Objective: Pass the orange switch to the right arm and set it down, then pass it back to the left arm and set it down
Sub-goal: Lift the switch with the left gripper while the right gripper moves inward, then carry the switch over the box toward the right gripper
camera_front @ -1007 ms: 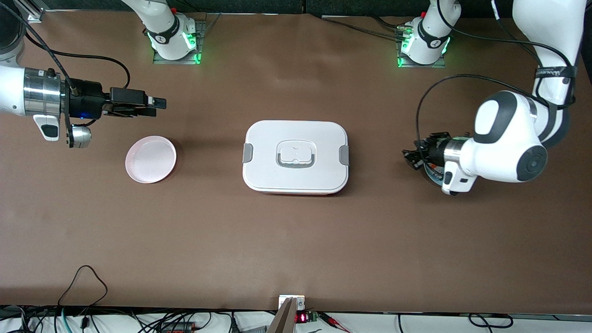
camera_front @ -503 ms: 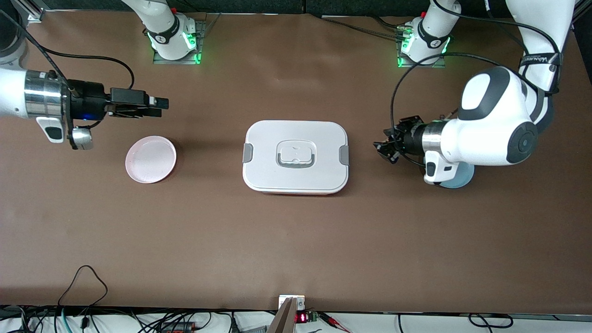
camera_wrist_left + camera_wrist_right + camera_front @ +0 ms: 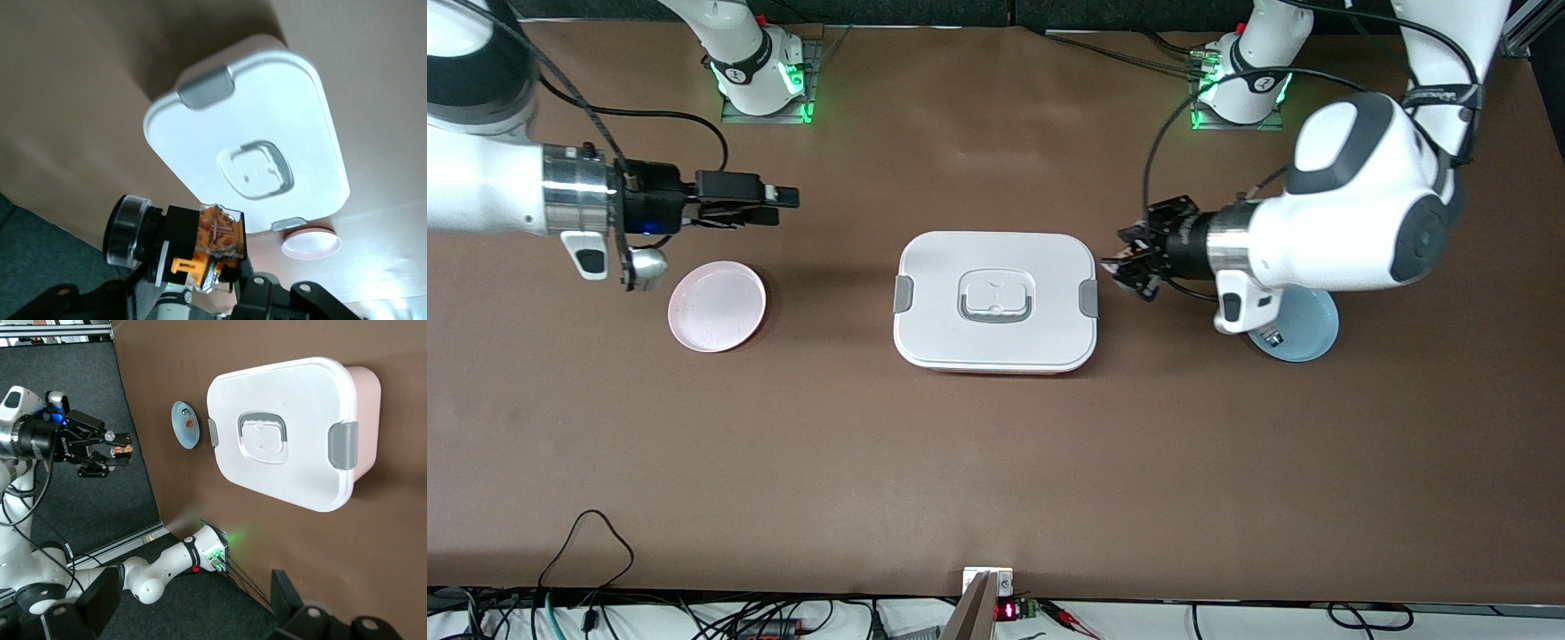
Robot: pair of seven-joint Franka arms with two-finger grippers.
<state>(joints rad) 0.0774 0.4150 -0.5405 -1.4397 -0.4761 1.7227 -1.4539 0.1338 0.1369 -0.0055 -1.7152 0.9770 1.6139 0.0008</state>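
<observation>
The orange switch [image 3: 212,235], a black block with orange markings and a dark cylindrical end, is held in my left gripper [image 3: 1128,265], which is shut on it. That gripper hangs over the table just beside the box [image 3: 996,300], at the grey latch on the left arm's end. The box is white and lidded, with a grey recessed handle. My right gripper [image 3: 781,199] is open and holds nothing. It hovers over the table near the pink plate [image 3: 717,306], toward the right arm's end. The right wrist view shows the box [image 3: 287,447] and, farther off, the left gripper [image 3: 115,450] with the switch.
A blue plate [image 3: 1309,327] lies partly under the left arm, with a small piece [image 3: 1273,337] on it. Bare brown table lies between the box and each plate. Cables and a small device sit along the table edge nearest the front camera.
The left arm has carried the switch from over the blue plate to the box's latch at its end. The right gripper has shifted toward the box, still open.
</observation>
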